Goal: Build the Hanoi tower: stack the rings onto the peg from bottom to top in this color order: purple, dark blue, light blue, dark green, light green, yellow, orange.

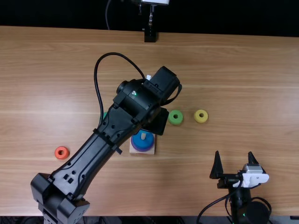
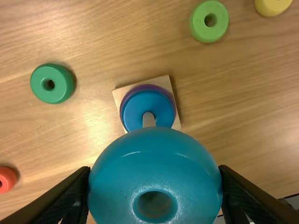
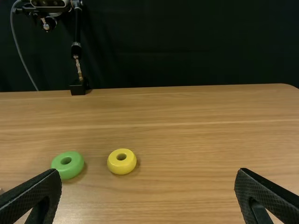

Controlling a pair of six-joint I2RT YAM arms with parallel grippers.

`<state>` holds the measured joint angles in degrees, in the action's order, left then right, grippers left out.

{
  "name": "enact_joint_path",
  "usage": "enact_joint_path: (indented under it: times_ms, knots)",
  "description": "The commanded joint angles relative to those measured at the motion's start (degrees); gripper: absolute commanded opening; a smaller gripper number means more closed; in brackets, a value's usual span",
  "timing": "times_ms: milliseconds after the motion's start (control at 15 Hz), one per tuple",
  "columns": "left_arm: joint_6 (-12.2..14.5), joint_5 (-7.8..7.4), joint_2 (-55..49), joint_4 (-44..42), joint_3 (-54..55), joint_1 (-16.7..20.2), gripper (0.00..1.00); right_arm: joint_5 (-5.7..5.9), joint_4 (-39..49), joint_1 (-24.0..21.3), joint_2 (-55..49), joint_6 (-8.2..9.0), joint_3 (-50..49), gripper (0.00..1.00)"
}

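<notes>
The left gripper (image 1: 156, 122) hangs over the peg base (image 1: 145, 151), its fingertips hidden by the arm in the top view. In the left wrist view the left gripper (image 2: 155, 191) is shut on the light blue ring (image 2: 154, 154), held above the peg (image 2: 148, 120). A dark blue ring (image 2: 135, 107) lies over a purple ring (image 2: 148, 87) on the peg. Dark green (image 2: 41, 84), light green (image 2: 198, 25), yellow (image 2: 272, 5) and red-orange (image 2: 5, 179) rings lie flat on the table. The right gripper (image 1: 235, 161) stands open at the near right, holding nothing; so does the right gripper (image 3: 148, 186) in the right wrist view.
A black stand (image 1: 150, 36) is at the table's far edge. Bare wood of the table (image 1: 252, 93) stretches right of the yellow ring. The left arm crosses the middle, between the red-orange ring and the light green ring.
</notes>
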<state>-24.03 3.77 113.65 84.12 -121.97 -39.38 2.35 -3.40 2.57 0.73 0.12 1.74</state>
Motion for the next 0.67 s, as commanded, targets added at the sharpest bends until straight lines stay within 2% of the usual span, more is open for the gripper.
enact_joint_path:
  times_ms: [0, 600]
  knots:
    - [-0.33, -0.29, 0.88, 0.15, -0.28, -0.09, 0.0, -0.45, 0.38, -0.55, -0.73, 0.09, -0.86, 1.0]
    - [-0.23, -0.5, 0.88, -0.06, 4.55, 0.26, 0.0, -0.45, 0.38, -0.55, -0.73, 0.2, -0.86, 1.0]
